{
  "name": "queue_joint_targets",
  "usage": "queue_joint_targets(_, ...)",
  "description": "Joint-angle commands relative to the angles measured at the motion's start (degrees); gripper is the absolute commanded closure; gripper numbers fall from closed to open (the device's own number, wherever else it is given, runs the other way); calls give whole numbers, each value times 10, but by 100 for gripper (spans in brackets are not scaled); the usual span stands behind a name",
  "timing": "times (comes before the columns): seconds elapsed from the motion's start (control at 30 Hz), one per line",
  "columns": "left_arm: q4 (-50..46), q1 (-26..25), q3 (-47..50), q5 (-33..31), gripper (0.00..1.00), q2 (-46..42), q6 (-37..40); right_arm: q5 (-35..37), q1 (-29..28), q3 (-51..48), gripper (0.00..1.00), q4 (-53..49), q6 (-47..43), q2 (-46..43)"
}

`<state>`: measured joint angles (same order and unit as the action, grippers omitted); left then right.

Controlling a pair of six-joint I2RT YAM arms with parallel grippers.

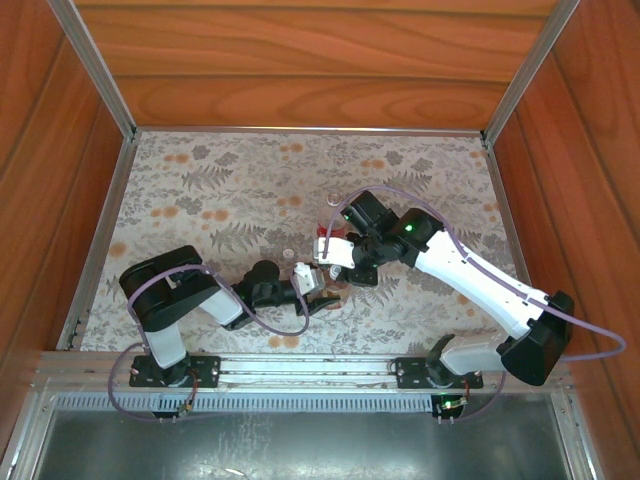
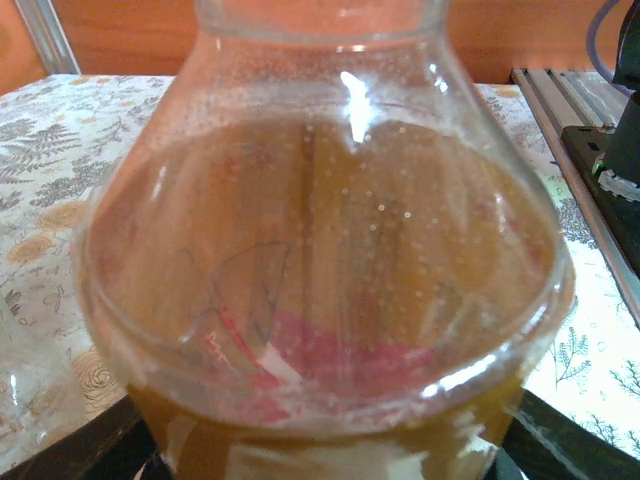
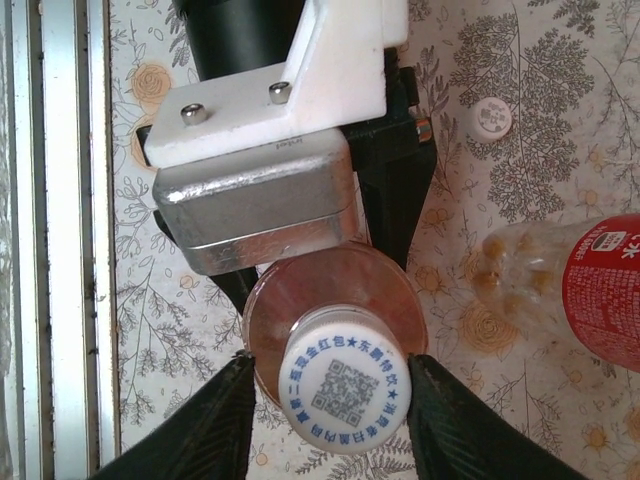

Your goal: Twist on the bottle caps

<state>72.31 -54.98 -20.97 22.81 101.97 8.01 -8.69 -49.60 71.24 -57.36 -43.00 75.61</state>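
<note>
1. Overhead, my left gripper (image 1: 313, 288) and right gripper (image 1: 335, 262) meet near the centre of the table (image 1: 200, 190), walls (image 1: 590, 180) well apart.
2. Left wrist: I clench the upright amber bottle (image 2: 320, 300).
3. Right wrist: my fingers (image 3: 215, 430) flank its white cap (image 3: 345, 385); I cannot tell if they grip. The spare cap (image 3: 491, 118) and clear bottle (image 3: 590, 290) lie apart.

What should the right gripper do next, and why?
Probably close on the cap and twist: the right gripper's fingers flank it with a gap on one side, and it sits on the bottle that the left gripper holds.
</note>
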Motion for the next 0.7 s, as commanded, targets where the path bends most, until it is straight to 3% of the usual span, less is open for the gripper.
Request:
queue_joint_targets(0.0, -80, 1, 8, -10, 35, 25, 11, -8, -8, 8, 58, 7, -9, 0)
queue_joint_targets(0.17, -80, 1, 12, -11, 35, 22, 7, 6, -8, 5, 65, 11, 1, 2)
queue_joint_targets(0.4, -80, 0, 12, -8, 35, 19, 2, 10, -9, 1, 66, 7, 22, 1)
queue_joint_targets(0.67, -80, 1, 15, -7, 35, 15, 1, 25, -9, 3, 59, 8, 34, 12)
